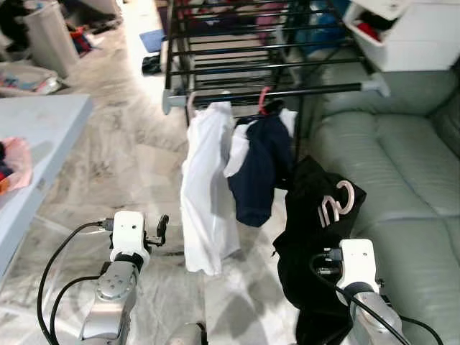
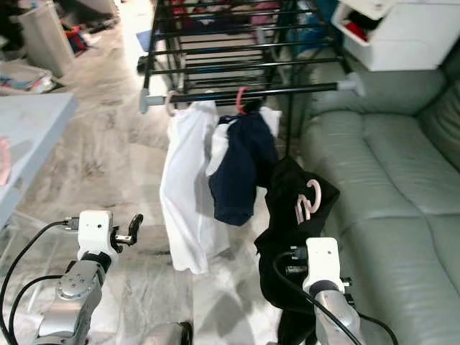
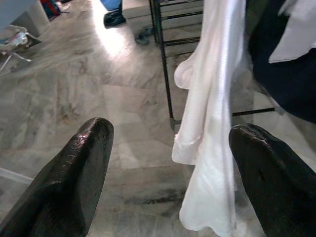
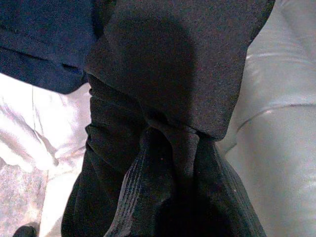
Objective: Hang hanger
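Note:
A black garment on a pale pink hanger, whose hook pokes out at the top, hangs in the air in front of the sofa. My right gripper grips its cloth and holds it up. The right wrist view shows the black fabric close up, pinched between the fingers. The drying rack's front rail carries a white shirt and a navy garment on a pink hanger. My left gripper is open, low and left of the white shirt, holding nothing.
A pale green sofa runs along the right. A light table stands at the left with clothes on it. A white basket sits behind the sofa. Marble floor lies between table and rack.

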Controlling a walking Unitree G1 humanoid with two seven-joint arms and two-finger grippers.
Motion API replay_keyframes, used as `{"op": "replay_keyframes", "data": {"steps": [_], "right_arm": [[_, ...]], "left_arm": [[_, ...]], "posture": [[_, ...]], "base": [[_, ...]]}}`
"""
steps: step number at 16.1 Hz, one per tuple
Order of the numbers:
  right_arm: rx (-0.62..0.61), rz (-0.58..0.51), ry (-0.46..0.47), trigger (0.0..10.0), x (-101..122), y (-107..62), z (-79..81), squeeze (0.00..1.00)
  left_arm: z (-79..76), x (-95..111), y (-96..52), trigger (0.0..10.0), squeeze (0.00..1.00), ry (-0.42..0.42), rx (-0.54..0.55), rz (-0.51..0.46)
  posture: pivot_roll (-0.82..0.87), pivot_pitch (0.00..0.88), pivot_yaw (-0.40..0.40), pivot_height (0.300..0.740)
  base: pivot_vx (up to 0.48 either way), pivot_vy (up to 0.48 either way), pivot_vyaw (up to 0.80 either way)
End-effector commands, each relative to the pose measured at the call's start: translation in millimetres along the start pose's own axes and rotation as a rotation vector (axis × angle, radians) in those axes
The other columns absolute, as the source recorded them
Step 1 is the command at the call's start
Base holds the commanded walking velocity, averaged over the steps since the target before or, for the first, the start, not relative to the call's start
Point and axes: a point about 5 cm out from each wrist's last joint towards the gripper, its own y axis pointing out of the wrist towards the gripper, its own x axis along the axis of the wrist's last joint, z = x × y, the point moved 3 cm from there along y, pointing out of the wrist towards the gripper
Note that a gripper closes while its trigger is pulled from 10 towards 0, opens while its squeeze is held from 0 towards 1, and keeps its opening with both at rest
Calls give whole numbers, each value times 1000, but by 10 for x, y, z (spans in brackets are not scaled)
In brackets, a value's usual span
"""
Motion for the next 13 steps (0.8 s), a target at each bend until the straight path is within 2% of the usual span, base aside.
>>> {"op": "replay_keyframes", "data": {"steps": [1,4,6,8,13], "right_arm": [[-18,-69,8,10000,199,38,-40,0],[-25,-92,12,10000,290,76,-52,0],[-64,-96,5,10000,229,5,-96,0],[-78,-89,-2,10000,167,-38,-112,0],[-100,-82,1,10000,132,-60,-133,0]], "left_arm": [[1,103,22,10000,0,10,5,-31],[5,208,17,10000,0,-4,24,-52],[17,107,-110,10000,0,-29,24,-21],[15,34,-171,10000,0,-31,6,0],[5,27,-150,10000,0,-26,-23,20]], "posture": [[-38,0,34,740],[-26,0,26,740],[-27,0,22,740],[-30,0,27,740],[-36,0,30,740]], "base": [[0,0,725],[0,0,652],[0,0,0],[0,0,0],[0,55,0]]}}
